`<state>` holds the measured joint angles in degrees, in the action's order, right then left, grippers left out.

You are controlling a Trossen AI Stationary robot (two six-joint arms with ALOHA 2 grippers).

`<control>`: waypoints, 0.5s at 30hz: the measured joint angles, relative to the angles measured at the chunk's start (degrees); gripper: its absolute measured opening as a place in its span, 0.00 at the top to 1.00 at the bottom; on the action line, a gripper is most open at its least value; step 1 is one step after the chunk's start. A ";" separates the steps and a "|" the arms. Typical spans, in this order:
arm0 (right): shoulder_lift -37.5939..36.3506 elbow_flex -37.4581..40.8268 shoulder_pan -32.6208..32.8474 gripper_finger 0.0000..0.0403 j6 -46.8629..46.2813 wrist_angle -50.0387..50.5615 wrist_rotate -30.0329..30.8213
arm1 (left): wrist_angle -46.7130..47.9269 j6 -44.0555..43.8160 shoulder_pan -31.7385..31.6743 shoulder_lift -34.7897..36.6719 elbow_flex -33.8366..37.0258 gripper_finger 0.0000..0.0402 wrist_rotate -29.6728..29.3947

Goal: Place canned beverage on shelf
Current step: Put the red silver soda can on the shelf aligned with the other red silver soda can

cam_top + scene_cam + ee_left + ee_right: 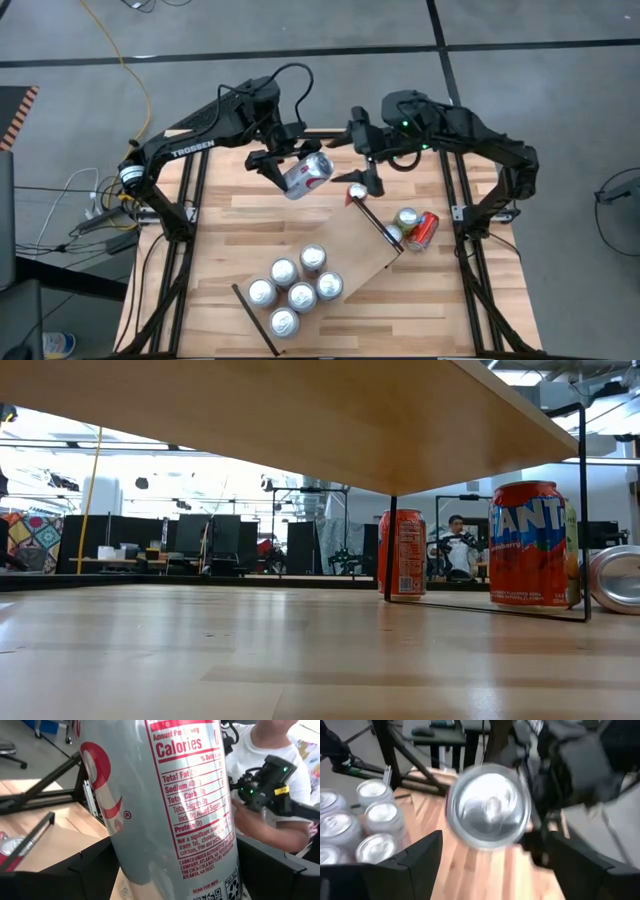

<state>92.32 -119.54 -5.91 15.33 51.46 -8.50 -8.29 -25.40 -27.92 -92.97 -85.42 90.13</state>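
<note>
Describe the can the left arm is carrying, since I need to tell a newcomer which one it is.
Start at the pale wooden shelf lying diagonally on the table, then look past its far end toward the left arm. There the left gripper holds a silver can with red markings, tilted in the air. Unlike the six silver cans standing upright on the shelf, it is lifted off every surface.

The left arm point(190, 140) reads "TROSSEN"; an orange can point(530, 545) says "FANTA"; the silver can point(170, 805) lists "Calories" and "Sodium."

Overhead and wrist views share the shelf point(330, 262)
</note>
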 joint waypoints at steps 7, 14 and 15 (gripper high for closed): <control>0.10 0.02 1.43 0.14 4.57 0.13 2.96 | 1.03 -6.44 0.16 0.00 0.03 0.17 -0.06; 0.12 0.02 4.16 0.13 10.47 -0.09 5.69 | 3.28 -4.76 1.85 0.02 0.12 0.17 -0.13; 0.23 0.02 4.28 0.13 10.33 -0.07 5.64 | 3.27 -4.40 2.10 0.02 0.12 0.17 -0.13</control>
<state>92.55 -119.52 -1.63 25.66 51.40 -2.86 -5.02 -29.80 -25.82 -92.95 -85.30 90.00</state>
